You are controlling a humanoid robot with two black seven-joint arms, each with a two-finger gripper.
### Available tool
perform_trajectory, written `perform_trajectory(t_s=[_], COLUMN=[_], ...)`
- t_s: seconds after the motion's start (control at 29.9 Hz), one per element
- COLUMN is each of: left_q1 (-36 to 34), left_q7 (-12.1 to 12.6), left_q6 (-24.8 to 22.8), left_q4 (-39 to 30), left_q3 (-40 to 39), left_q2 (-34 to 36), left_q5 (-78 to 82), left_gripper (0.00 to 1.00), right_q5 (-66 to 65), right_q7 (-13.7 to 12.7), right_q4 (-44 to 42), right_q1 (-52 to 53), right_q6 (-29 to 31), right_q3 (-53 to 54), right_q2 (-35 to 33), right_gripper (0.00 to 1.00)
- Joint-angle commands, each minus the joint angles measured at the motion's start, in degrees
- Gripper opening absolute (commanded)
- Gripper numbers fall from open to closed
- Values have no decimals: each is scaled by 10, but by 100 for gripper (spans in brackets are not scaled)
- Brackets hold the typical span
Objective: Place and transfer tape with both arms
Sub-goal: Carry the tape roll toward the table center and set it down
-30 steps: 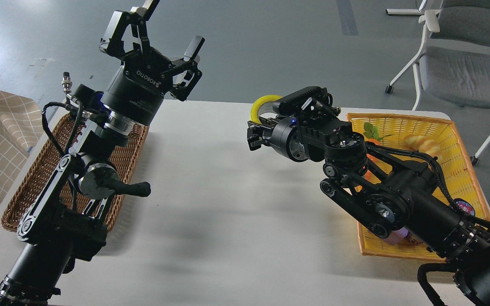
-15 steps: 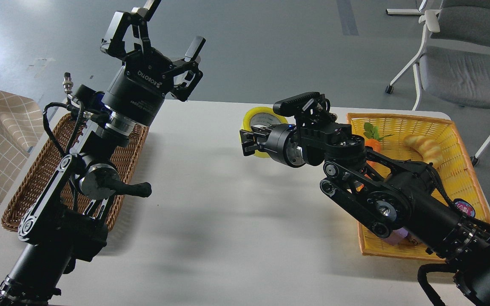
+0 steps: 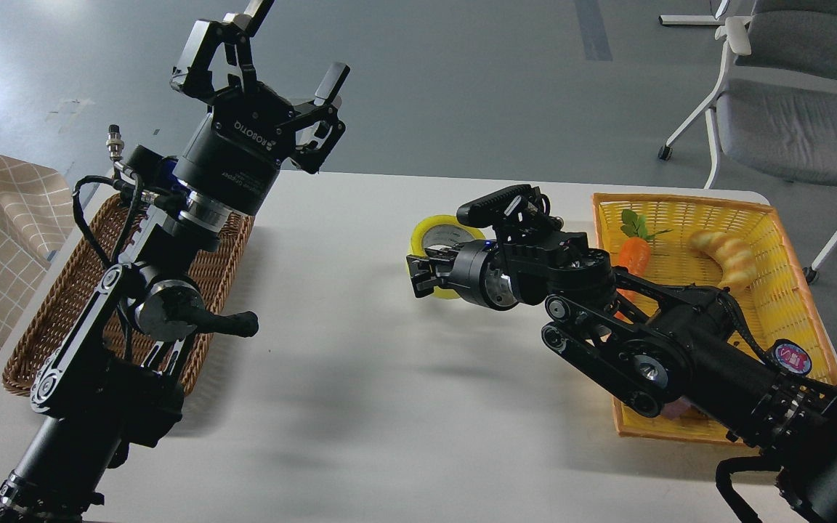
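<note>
The tape (image 3: 450, 234), a yellow roll with a white-grey core, stands on edge low over the middle of the white table (image 3: 360, 407). My right gripper (image 3: 423, 273) is shut on the roll's near rim, and its fingers hide the roll's lower part. I cannot tell whether the roll touches the table. My left gripper (image 3: 295, 45) is open and empty, raised high above the table's back left, well apart from the tape.
A brown wicker basket (image 3: 33, 341) sits at the table's left under my left arm. A yellow basket (image 3: 789, 290) at the right holds a carrot toy (image 3: 633, 254) and a twisted bread toy (image 3: 727, 258). A grey chair (image 3: 789, 123) stands behind it.
My right gripper has lowered with the tape toward the table and come slightly nearer to me. The roll shows more of its face. My left arm has not moved.
</note>
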Motion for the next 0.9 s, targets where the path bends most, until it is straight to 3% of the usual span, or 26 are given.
perform_trajectory(t_s=[0.0, 0.74, 0.84, 0.87], left_q1=[0, 0, 0, 0], left_q7=[-1, -1, -1, -1], left_q6=[0, -1, -1, -1], left_q4=[0, 0, 0, 0], left_q3=[0, -1, -4, -6], left_q2=[1, 2, 2, 2], left_q5=[0, 0, 0, 0], left_gripper=[98, 98, 98, 98], right_q5=[0, 0, 1, 5], right_q7=[4, 27, 27, 27], right_q4=[-5, -17, -21, -25], right_q1=[0, -17, -18, -18], right_q6=[0, 0, 0, 0], right_q3=[-5, -49, -50, -50], right_q2=[0, 0, 0, 0], right_gripper=[13, 14, 22, 31])
